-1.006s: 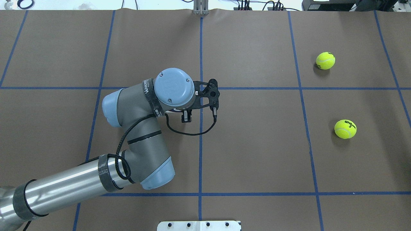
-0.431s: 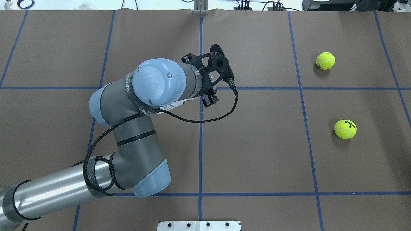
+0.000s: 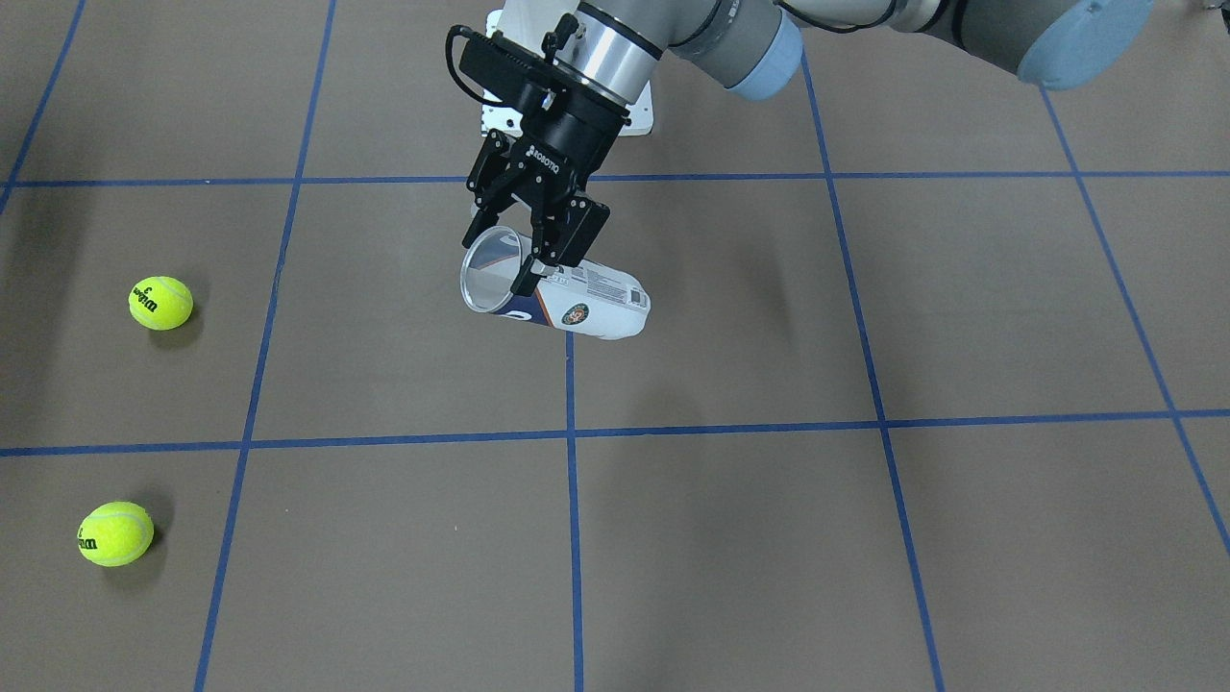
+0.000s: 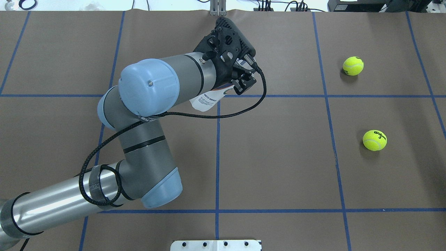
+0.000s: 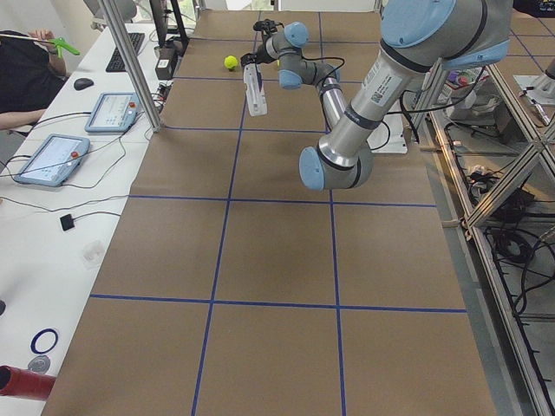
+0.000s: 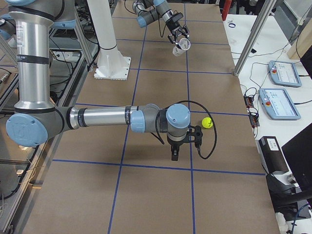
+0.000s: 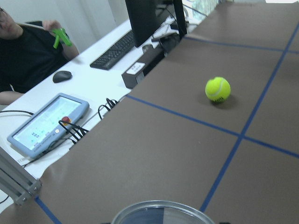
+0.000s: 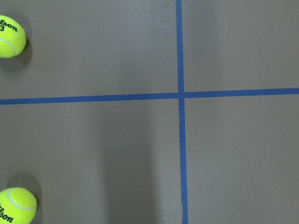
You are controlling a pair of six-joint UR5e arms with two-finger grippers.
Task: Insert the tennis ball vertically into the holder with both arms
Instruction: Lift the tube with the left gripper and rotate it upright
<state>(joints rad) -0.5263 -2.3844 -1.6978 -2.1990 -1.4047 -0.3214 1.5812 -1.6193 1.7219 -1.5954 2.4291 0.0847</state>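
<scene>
My left gripper (image 3: 524, 258) is shut on the holder (image 3: 586, 306), a clear can with a navy and white label, gripping it near its open rim. The can hangs tilted above the table's middle, and its label (image 4: 208, 100) shows under the wrist. The can's rim (image 7: 161, 211) fills the bottom of the left wrist view. Two tennis balls (image 4: 353, 66) (image 4: 374, 140) lie on the table's right side. My right gripper (image 6: 174, 154) hovers low beside one ball (image 6: 207, 122); it is open. Both balls (image 8: 9, 36) (image 8: 16, 205) sit at the right wrist view's left edge.
Brown paper with blue tape grid lines (image 4: 217, 157) covers the table. The white base plate (image 4: 216, 245) sits at the near edge. Tablets (image 5: 50, 159), a keyboard and a seated person (image 7: 28, 51) are at the side bench beyond the far edge.
The left arm has swung its wrist toward the table's far edge and tilted it over. The holder's label now shows beneath the wrist. Both balls lie where they were.
</scene>
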